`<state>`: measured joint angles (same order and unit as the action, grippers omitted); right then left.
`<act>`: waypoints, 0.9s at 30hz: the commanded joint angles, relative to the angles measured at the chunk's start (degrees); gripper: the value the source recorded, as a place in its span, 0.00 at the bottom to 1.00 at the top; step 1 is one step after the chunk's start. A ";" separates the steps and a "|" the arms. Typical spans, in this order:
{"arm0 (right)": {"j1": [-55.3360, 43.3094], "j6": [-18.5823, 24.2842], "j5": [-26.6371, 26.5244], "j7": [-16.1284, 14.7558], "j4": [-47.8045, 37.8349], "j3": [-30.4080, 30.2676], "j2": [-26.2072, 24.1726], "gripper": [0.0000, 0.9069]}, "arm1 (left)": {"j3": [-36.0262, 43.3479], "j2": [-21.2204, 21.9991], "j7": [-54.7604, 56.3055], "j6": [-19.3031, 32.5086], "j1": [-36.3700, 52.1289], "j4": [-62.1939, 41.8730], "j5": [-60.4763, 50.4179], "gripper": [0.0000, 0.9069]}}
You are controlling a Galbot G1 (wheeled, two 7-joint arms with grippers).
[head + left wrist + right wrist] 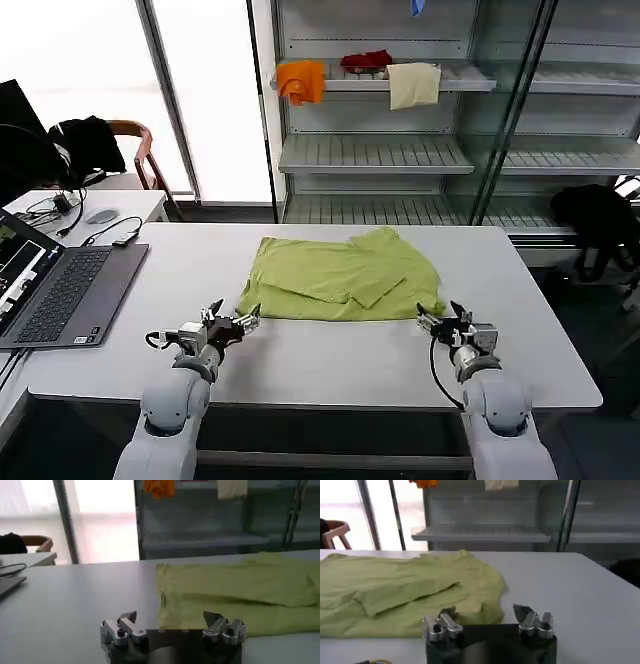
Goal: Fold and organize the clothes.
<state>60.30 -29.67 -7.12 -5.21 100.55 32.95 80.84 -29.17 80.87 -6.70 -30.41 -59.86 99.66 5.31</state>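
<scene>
Bare table (330,365) lay along the near edge before the shirt (340,278); laptop (60,295) blocked the far left.

The lime yellow-green T-shirt (340,278) is lying roughly in the middle of the table, partly folded w/ one sleeve flap tucked over the body, so it's looking like a rumpled rectangle rather than a neat stack. Far right corner is bunching up a bit, w/ a small lump sticking out toward the shelves. Near edge is running approx parallel to the table's front edge. Fabric is sitting flat mostly, w/ soft creases. In the left wrist view the T-shirt (235,592) is showing layered folds; same in the right wrist view (405,592).
</scene>
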 commanded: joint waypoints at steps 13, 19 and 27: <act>2.21 -0.11 0.76 -0.53 2.29 0.25 -1.12 0.00 | 0.02 -0.01 -0.37 0.04 -0.36 -1.69 -0.28 0.29; 2.73 -0.11 1.01 -0.82 3.16 0.23 -1.16 0.00 | -0.11 0.17 -0.65 0.26 -0.29 -1.70 0.26 0.04; 4.08 0.81 1.06 -1.22 3.97 0.56 -1.09 0.00 | -0.19 0.41 -0.45 0.25 0.27 -2.05 1.13 0.01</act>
<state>63.67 -29.20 -6.15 -6.38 104.09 33.42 79.78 -29.15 81.27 -7.17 -30.19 -59.66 97.70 6.04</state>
